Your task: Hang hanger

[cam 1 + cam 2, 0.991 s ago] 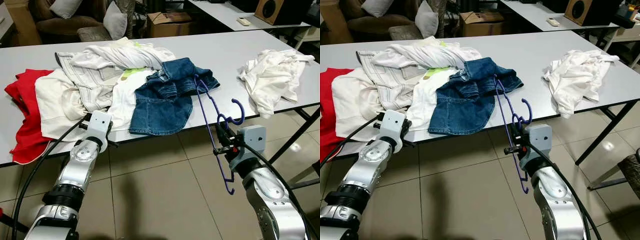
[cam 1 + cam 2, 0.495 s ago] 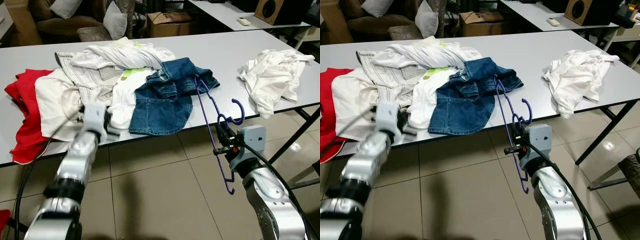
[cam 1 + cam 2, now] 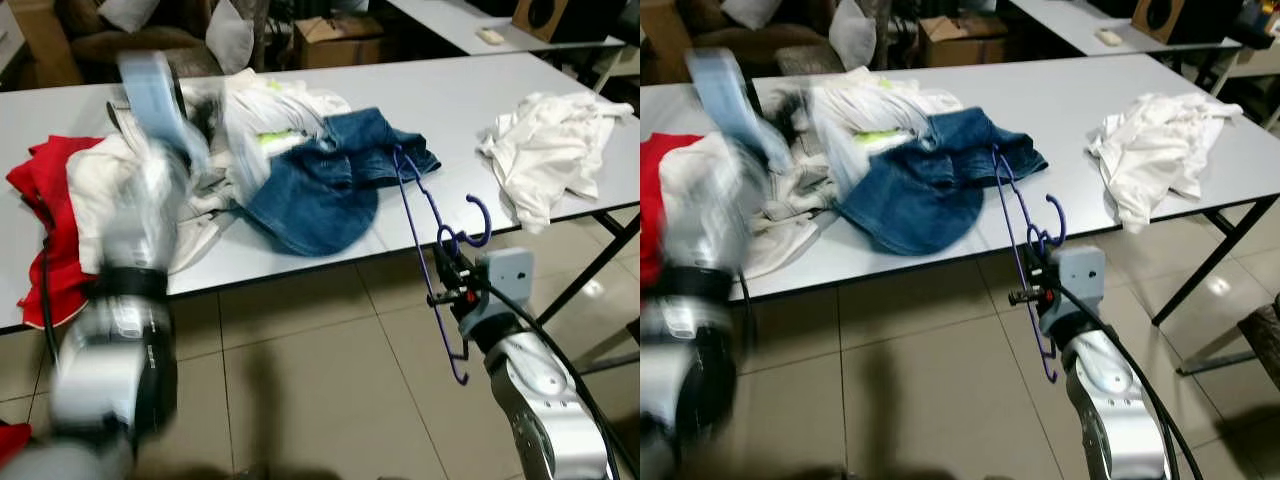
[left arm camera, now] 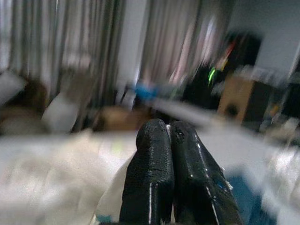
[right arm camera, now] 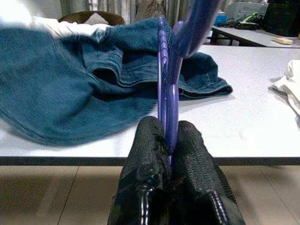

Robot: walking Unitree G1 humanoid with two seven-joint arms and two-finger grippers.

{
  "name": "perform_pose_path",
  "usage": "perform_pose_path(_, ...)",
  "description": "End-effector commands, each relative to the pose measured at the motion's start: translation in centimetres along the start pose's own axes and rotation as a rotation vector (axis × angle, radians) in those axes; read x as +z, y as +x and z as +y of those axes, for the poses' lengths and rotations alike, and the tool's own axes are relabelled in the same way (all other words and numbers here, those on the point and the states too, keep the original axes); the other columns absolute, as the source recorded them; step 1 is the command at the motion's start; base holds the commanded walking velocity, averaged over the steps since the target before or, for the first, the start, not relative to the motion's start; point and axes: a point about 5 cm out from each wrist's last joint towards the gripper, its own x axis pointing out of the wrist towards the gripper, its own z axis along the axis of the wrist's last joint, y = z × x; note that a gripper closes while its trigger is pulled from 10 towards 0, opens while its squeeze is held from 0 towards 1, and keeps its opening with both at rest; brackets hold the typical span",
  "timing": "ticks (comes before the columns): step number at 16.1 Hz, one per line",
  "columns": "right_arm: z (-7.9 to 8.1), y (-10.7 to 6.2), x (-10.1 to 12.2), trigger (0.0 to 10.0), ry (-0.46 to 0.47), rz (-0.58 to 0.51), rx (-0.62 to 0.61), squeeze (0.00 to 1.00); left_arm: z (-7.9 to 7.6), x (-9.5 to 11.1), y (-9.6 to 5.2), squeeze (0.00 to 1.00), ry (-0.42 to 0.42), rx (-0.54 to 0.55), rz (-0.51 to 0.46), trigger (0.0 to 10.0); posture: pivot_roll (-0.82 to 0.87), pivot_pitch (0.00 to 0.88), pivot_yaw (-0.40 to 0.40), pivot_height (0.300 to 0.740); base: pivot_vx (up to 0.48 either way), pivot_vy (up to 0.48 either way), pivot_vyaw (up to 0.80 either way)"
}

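From the head view, the purple hanger (image 3: pixel 428 232) is pinched in the right gripper (image 3: pixel 447 283), just off the table (image 3: pixel 420 100) edge by the jeans (image 3: pixel 325 180). The left wrist view is blurry, but the left gripper (image 4: pixel 169 140) fingers seem to be pressed together, probably on a white garment. In the right wrist view, the hanger is clamped between the fingers (image 5: pixel 145 150), jeans lying beyond them.

The right gripper (image 5: pixel 168 140) is held low and forward, its silver forearm extending behind it, black fingers (image 5: pixel 145 154) clamped together. The left arm (image 3: pixel 140 230) is raised high, motion-blurred, and the left gripper (image 4: pixel 169 154) has its fingers pressed together.
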Motion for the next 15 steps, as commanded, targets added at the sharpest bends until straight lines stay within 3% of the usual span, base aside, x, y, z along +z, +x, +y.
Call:
perform_pose_path(1,-0.6,0.1,0.2,10.0,-0.011,-0.012,-0.029,0.0,0.2,3.2,0.7,0.0,-0.029,-0.019,-0.113,0.0,-0.2,0.0,0.02,0.74,0.0,0.0,0.0)
perform_pose_path(3,-0.8,0.0,0.2,10.0,-0.004,-0.019,-0.053,0.0,0.5,7.3,1.3,0.0,-0.055,-0.051,-0.228,0.0,-0.2,0.0,0.032,0.74,0.0,0.0,0.0)
perform_pose_path(4,-0.8,-0.1,0.0,10.0,-0.003,-0.016,-0.056,0.0,0.6,7.4,1.2,0.0,-0.05,-0.056,-0.228,0.0,-0.2,0.0,0.035,0.74,0.0,0.0,0.0)
perform_pose_path(7,-0.2,-0.2,-0.4,10.0,0.001,0.0,-0.041,0.0,0.8,4.1,0.8,0.0,-0.023,-0.042,-0.112,0.0,-0.2,0.0,0.034,0.74,0.0,0.0,0.0)
perform_pose_path(11,-0.1,0.0,-0.5,10.0,-0.012,0.01,-0.03,0.0,0.9,1.5,0.5,0.0,0.065,-0.018,0.026,0.0,-0.2,0.0,0.025,0.74,0.0,0.0,0.0)
perform_pose_path(12,-0.1,0.0,-0.5,10.0,-0.014,0.01,-0.03,0.0,0.9,1.6,0.5,0.0,0.065,-0.016,0.021,0.0,-0.2,0.0,0.025,0.74,0.0,0.0,0.0)
perform_pose_path(15,-0.5,0.1,-0.2,10.0,-0.015,-0.003,-0.044,0.0,-0.3,11.7,1.6,0.0,-0.259,-0.121,-0.384,0.0,-0.2,0.0,0.029,0.74,0.0,0.0,0.0)
